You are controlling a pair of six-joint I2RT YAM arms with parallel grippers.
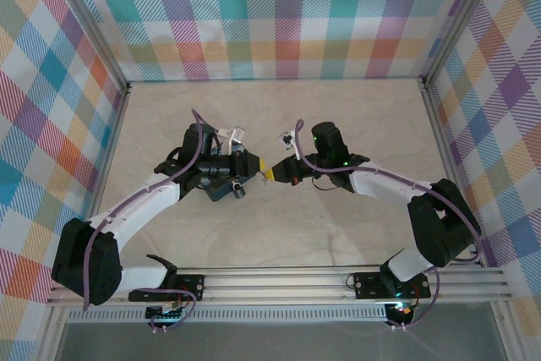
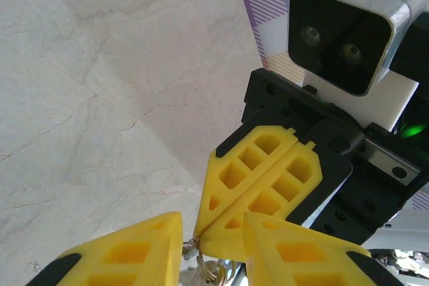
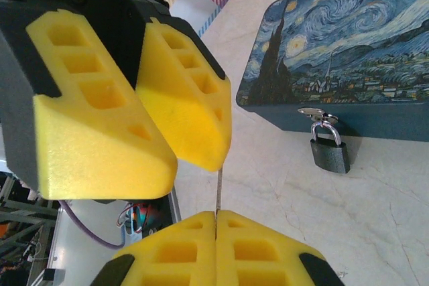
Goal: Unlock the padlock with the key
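both angled inward; right gripper [image 1: 272,173] pinches key [image 3: 219,189].

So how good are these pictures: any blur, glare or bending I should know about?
Top external view: even light, only faint shadows beneath the arms, and the walls splay outward, wide-lens style. Left wrist view: the left pincer, hard against the lens, looks slightly soft. Right wrist view: the padlock is crisp with small glints on its shackle, while the key is a bare sliver.
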